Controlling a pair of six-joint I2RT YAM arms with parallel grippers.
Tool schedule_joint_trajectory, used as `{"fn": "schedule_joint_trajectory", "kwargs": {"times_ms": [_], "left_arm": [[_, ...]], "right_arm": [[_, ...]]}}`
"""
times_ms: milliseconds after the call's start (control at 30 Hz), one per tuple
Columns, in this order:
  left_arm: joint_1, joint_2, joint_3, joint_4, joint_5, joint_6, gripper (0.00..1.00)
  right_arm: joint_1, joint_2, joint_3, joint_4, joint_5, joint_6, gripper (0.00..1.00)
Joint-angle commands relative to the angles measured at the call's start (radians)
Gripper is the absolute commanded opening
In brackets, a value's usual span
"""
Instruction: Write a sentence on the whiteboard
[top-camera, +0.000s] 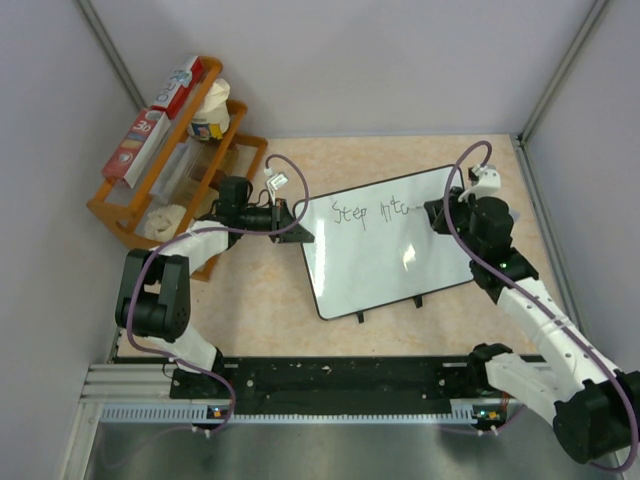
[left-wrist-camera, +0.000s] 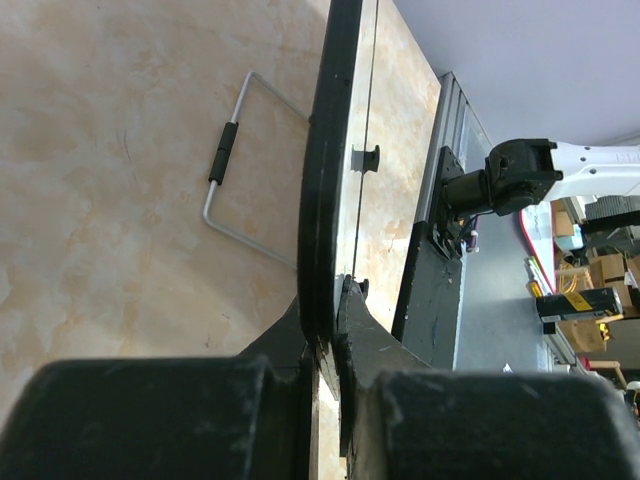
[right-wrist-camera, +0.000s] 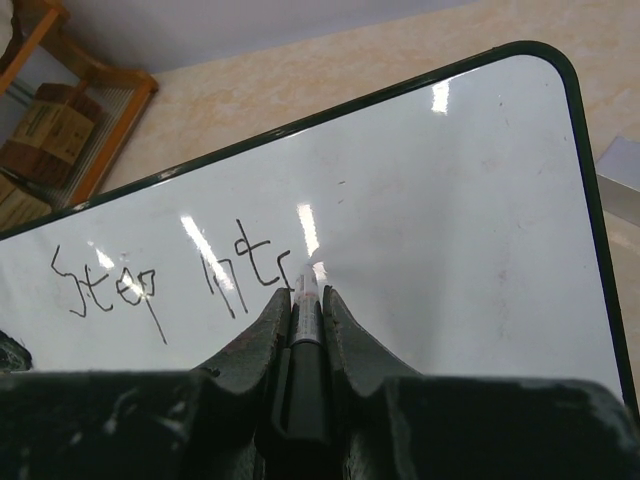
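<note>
Now the whiteboard (top-camera: 400, 255) stands propped at a slant on the beige surface (top-camera: 260, 295), turned a little, between the two arms. The left jaws pinch its black rim at the left edge. The right jaws are pressed around a marker (right-wrist-camera: 306, 300), whose tip is at the board just after the last strokes. The sentence (right-wrist-camera: 170, 280) is not complete: only "Step" and the beginning of "into" are readable, in one line near the far edge. An orange rack (top-camera: 100, 207) stands at the left.

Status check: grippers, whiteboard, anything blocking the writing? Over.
Left gripper shut on glossy white black-rimmed whiteboard edge. Right gripper shut on slim black marker, tip at board. Dark handwritten sentence begins "Step int". Nothing on board ahead.
</note>
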Motion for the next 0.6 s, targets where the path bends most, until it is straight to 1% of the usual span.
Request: {"fn": "schedule_joint_trajectory", "kwargs": {"times_ms": [0, 333, 433, 567], "left_arm": [[-0.029, 0.04, -0.03, -0.016, -0.147, 0.22, 0.0], [-0.031, 0.041, -0.03, -0.017, -0.146, 0.221, 0.0], [-0.031, 0.041, -0.028, -0.017, -0.147, 0.221, 0.0], [-0.031, 0.04, -0.028, -0.019, -0.149, 0.221, 0.0]], "right_arm": [[-0.01, 0.025, 0.061, 0.055, 0.012, 0.011, 0.0], [-0.01, 0.054, 0.073, 0.084, -0.042, 0.023, 0.0], [-0.01, 0.051, 0.068, 0.087, -0.082, 0.028, 0.0], [-0.01, 0.021, 0.056, 0.078, -0.077, 0.028, 0.0]]}}
